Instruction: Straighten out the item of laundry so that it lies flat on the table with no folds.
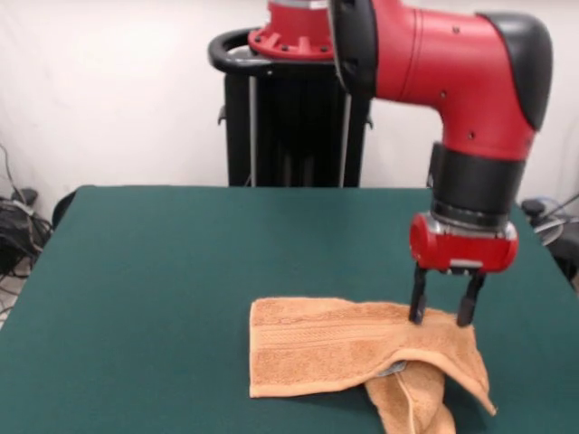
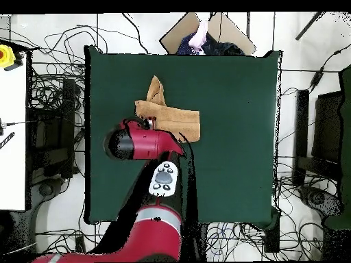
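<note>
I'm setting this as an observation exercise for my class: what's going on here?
A red Sawyer arm is working on an orange-tan towel on a dark green table. Its gripper is open, fingers straddling the towel's far edge near one corner. The towel isn't flat yet: that end is folded over, with a flap sticking out toward the camera-side table edge.

Orange towel (image 2: 171, 118) lies crumpled upper-middle on the green table (image 2: 233, 137), red arm (image 2: 140, 144) overlapping its lower-left edge.

Table (image 1: 136, 271) open all round; only towel (image 1: 335, 348) under gripper (image 1: 443, 312).
</note>
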Available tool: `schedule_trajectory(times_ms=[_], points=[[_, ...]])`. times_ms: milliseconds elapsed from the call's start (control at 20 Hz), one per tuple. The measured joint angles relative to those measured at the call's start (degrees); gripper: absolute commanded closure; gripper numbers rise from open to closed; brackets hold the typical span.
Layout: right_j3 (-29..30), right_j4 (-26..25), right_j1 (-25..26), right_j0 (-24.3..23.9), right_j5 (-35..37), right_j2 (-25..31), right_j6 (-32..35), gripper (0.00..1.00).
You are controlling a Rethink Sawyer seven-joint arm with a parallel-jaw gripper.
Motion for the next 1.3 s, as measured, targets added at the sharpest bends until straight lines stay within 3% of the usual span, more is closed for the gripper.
schedule_trajectory(times_ms=[600, 1150, 1200, 1300], points=[[-2.3, 8.0, 8.04, 4.92, -7.38, -0.74, 0.15, 0.0], [-2.16, 11.73, 7.82, 7.68, -8.8, -4.75, 0.17, 0.0], [-2.16, 11.79, 7.65, 7.76, -8.8, -5.05, 0.17, 1.0], [-2.04, 11.77, 7.17, 7.51, -8.79, -5.2, 0.17, 1.0]])
